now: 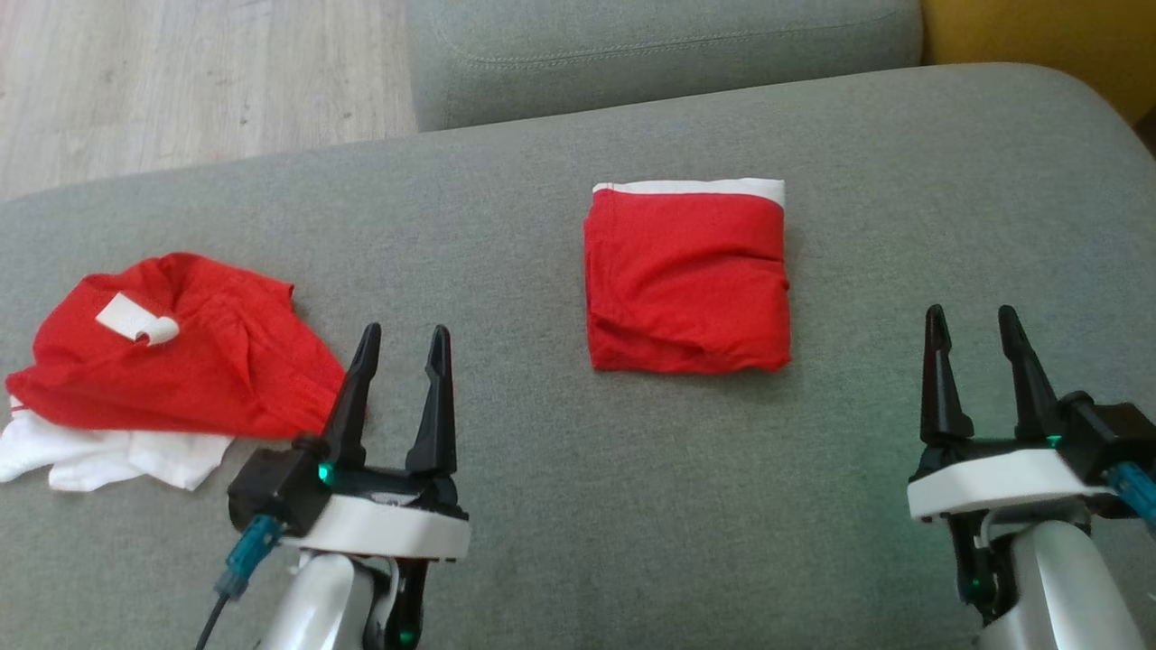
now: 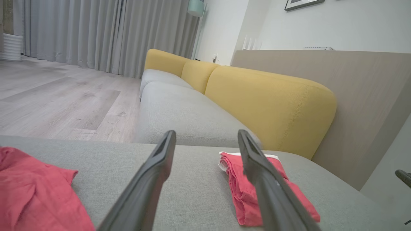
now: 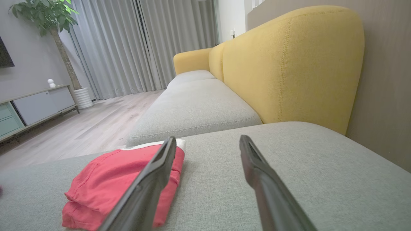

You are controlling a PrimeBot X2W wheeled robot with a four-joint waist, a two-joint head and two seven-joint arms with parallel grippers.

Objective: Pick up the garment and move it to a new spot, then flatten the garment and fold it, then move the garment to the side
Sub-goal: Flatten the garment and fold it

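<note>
A red garment with a white band, folded into a neat square [image 1: 686, 280], lies on the grey cushion [image 1: 560, 506] at centre; it also lies ahead to the right in the left wrist view [image 2: 250, 186] and low left in the right wrist view [image 3: 122, 179]. A second red and white garment lies crumpled [image 1: 172, 361] at the left, its edge just beside my left fingers. My left gripper [image 1: 402, 338] hovers open and empty near the front left. My right gripper [image 1: 971, 320] hovers open and empty at the front right, apart from the folded square.
The grey cushion ends at the wooden floor [image 1: 181, 81] at the far left. Another grey seat cushion [image 1: 659, 45] adjoins at the back. Yellow backrests [image 3: 289, 64] rise along the right side. Grey curtains [image 2: 96, 32] hang beyond the floor.
</note>
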